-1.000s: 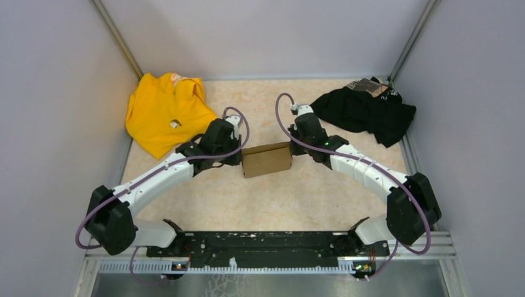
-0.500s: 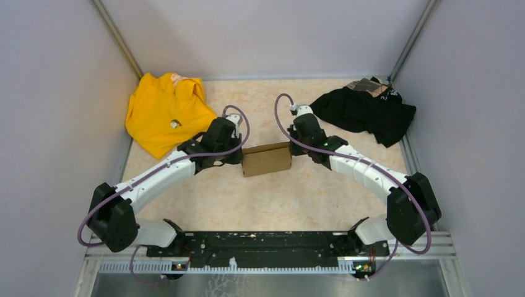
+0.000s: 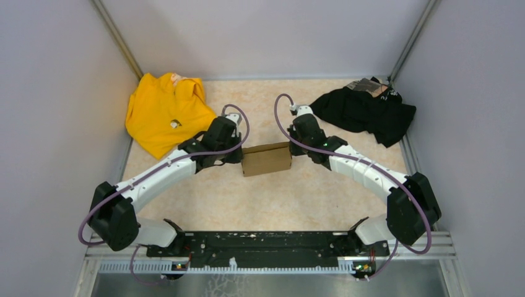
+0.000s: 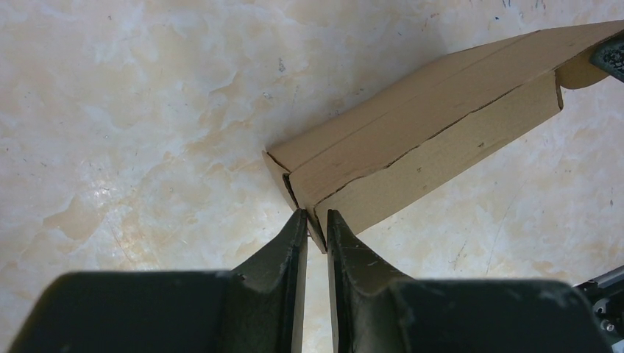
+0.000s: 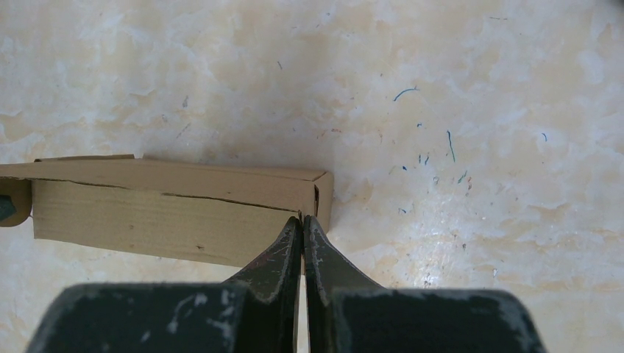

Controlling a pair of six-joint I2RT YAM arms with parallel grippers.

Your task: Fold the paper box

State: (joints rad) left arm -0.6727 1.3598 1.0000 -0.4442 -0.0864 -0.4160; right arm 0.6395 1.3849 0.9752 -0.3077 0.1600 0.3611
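Note:
The paper box (image 3: pixel 267 160) is a small, flattish brown carton lying mid-table between my two arms. My left gripper (image 3: pixel 238 157) is at its left end. In the left wrist view my left gripper (image 4: pixel 316 216) is nearly shut, with the corner edge of the box (image 4: pixel 427 140) pinched between the fingertips. My right gripper (image 3: pixel 293 150) is at the box's right end. In the right wrist view my right gripper (image 5: pixel 302 219) is shut tight on a thin cardboard edge at the box's (image 5: pixel 162 213) near right corner. A seam runs along the box's long side.
A yellow garment (image 3: pixel 164 111) lies bunched at the back left and a black garment (image 3: pixel 368 111) at the back right. Grey walls close in both sides and the back. The black base rail (image 3: pixel 266 242) runs along the near edge.
Almost nothing. The box and both grippers have hardly moved, and the grips are the same.

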